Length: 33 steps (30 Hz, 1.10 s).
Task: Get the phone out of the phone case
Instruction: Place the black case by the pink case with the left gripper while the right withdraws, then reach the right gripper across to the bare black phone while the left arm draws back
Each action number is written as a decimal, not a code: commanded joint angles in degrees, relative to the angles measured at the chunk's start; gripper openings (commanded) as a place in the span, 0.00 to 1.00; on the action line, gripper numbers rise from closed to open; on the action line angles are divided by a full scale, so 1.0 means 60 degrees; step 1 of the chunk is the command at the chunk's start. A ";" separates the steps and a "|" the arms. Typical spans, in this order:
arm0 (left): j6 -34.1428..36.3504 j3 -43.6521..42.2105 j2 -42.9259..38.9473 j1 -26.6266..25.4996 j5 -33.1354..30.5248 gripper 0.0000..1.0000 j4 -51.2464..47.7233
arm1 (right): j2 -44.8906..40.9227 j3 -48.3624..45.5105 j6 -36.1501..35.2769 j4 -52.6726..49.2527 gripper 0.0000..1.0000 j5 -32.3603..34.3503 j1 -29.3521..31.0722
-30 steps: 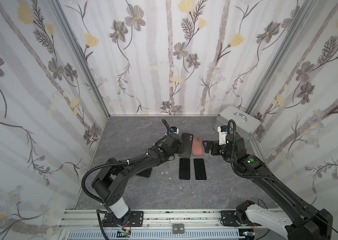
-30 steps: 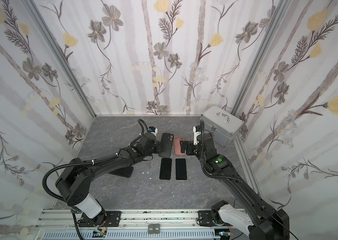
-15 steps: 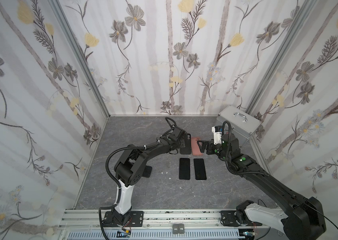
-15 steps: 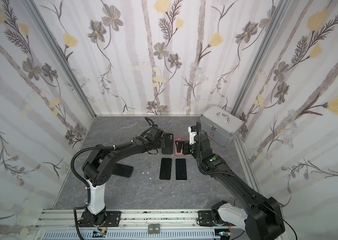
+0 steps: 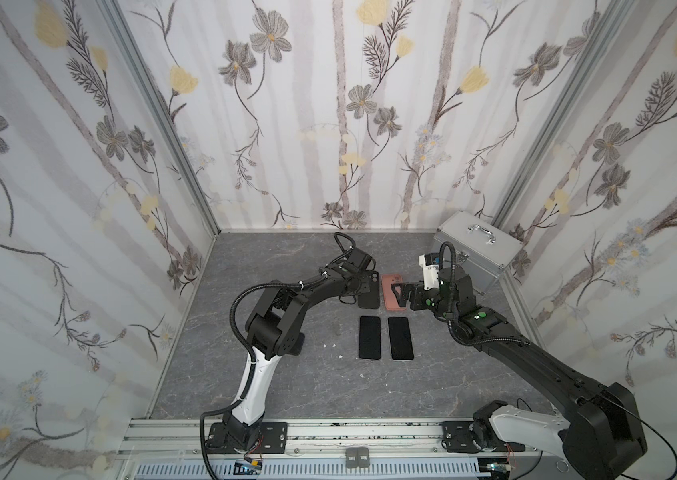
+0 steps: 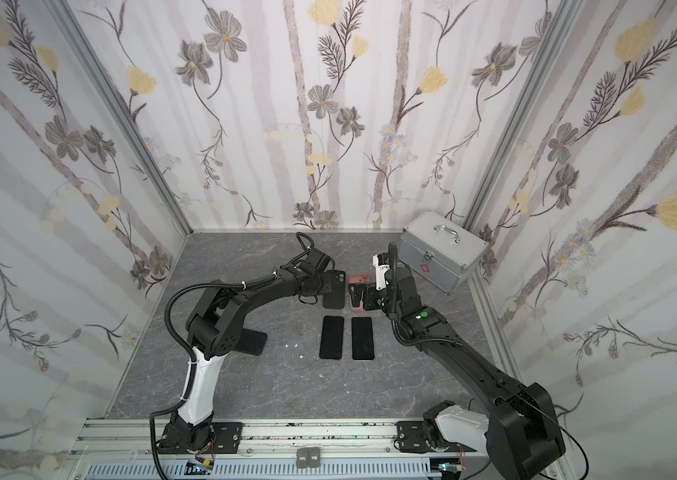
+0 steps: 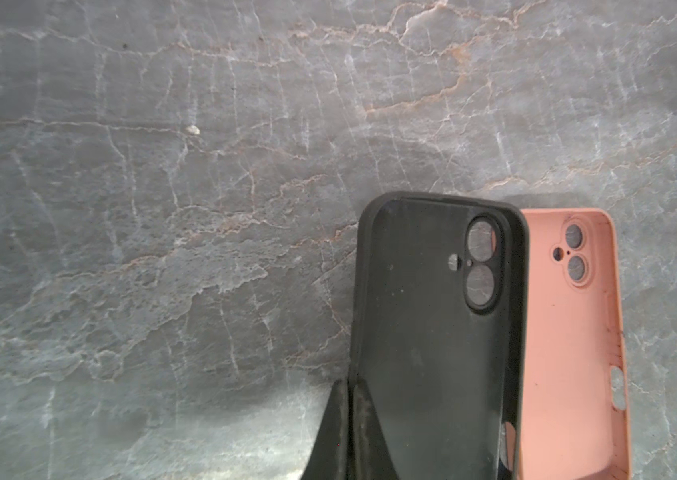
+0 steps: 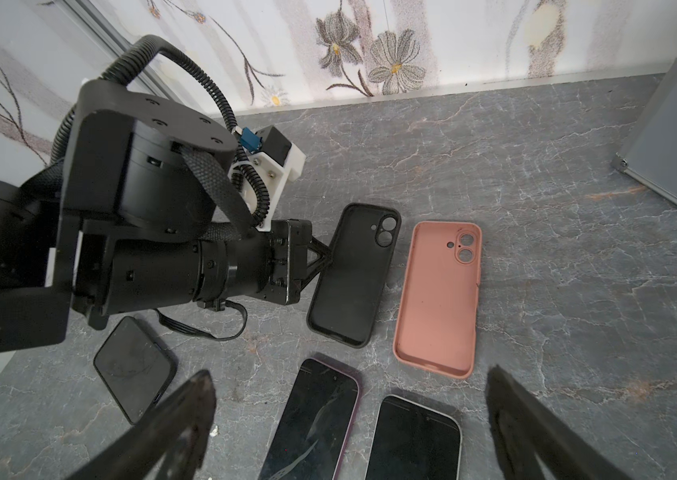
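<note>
My left gripper [image 7: 347,432] is shut on the side wall of an empty black phone case [image 7: 432,332], low over the table at the back middle in both top views [image 5: 369,293]. An empty pink case [image 8: 436,295] lies right beside it. Two bare phones [image 8: 316,419] [image 8: 413,440] lie face up side by side in front of the cases. A third phone, still in a dark phone case [image 8: 135,368], lies near the left arm's elbow [image 6: 251,341]. My right gripper [image 8: 349,384] hangs open above the pink case and the bare phones, holding nothing.
A silver metal box [image 5: 478,249] with a handle stands in the back right corner, close behind the right wrist. Floral walls close in the table [image 5: 278,257] on three sides. A few white crumbs [image 5: 330,345] lie left of the bare phones.
My left arm has swung its elbow forward and brought the black case down beside the pink case. My right gripper has shifted a little left over the pink case, still open.
</note>
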 commanded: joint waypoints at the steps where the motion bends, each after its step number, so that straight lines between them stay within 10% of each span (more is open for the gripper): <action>1: -0.0016 0.0167 0.0165 0.0029 0.0040 0.00 -0.0239 | 0.0033 0.0022 0.0002 0.0426 1.00 0.0032 0.0004; 7: -0.0131 0.0269 0.0370 0.0079 0.0012 0.01 -0.0272 | 0.0019 -0.0003 -0.0020 0.0346 1.00 -0.0054 0.0004; 11: -0.0112 0.0361 0.0488 0.0095 0.0170 0.29 -0.0272 | -0.0050 -0.0096 -0.0005 0.0384 1.00 -0.0008 0.0004; 16: -0.0023 0.0288 0.0190 0.0120 0.0185 0.34 -0.0272 | -0.0355 -0.0267 -0.0014 0.0474 0.99 0.0204 0.0004; 33: -0.0412 -0.3629 -0.5735 0.0280 -0.1449 0.67 -0.0383 | -0.0653 -0.0961 0.0516 0.1916 1.00 0.1423 0.2299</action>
